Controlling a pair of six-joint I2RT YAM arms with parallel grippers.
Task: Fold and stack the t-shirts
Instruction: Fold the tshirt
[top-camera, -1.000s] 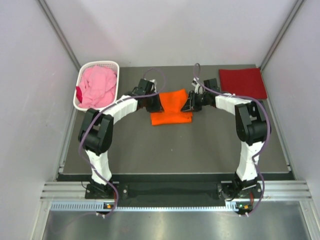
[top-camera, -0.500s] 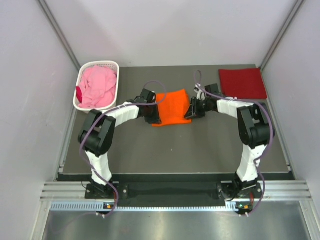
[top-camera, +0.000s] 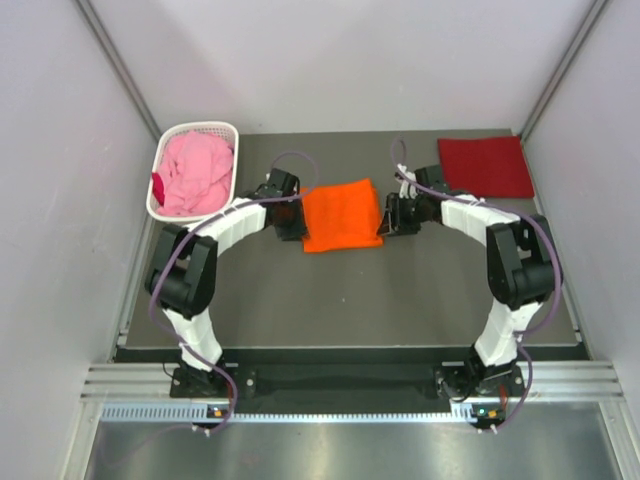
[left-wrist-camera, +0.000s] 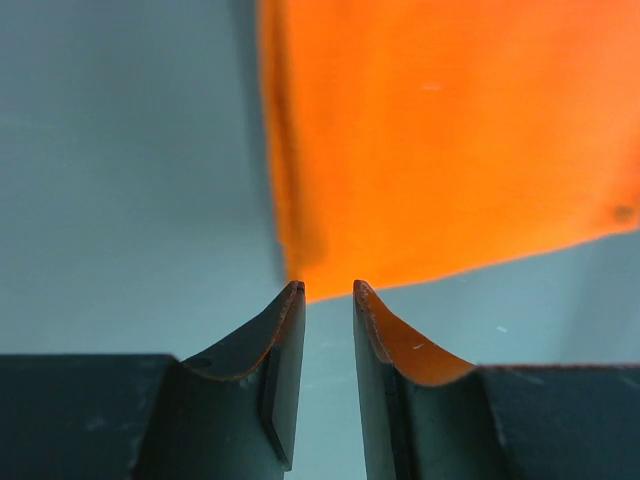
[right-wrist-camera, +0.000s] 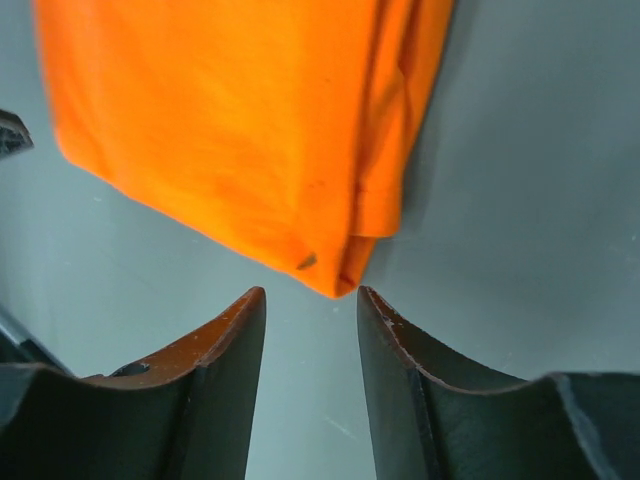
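Observation:
The bright orange t-shirt lies folded flat in the middle of the table. My left gripper rests just off its left edge. In the left wrist view its fingertips stand open and empty, a corner of the orange cloth just beyond them. At the shirt's right edge my right gripper is open too. Its view has bare table between the fingers and a folded corner of the orange shirt just ahead. A dark red t-shirt lies folded at the back right. The pink t-shirt is bundled in the basket.
A white lattice basket stands at the back left corner of the dark table mat. A bit of dark red cloth shows at the basket's left rim. Grey walls close the table in on three sides.
Both grippers carried the orange shirt's edge down, opened and drew back off the cloth. The shirt now lies flat and folded.

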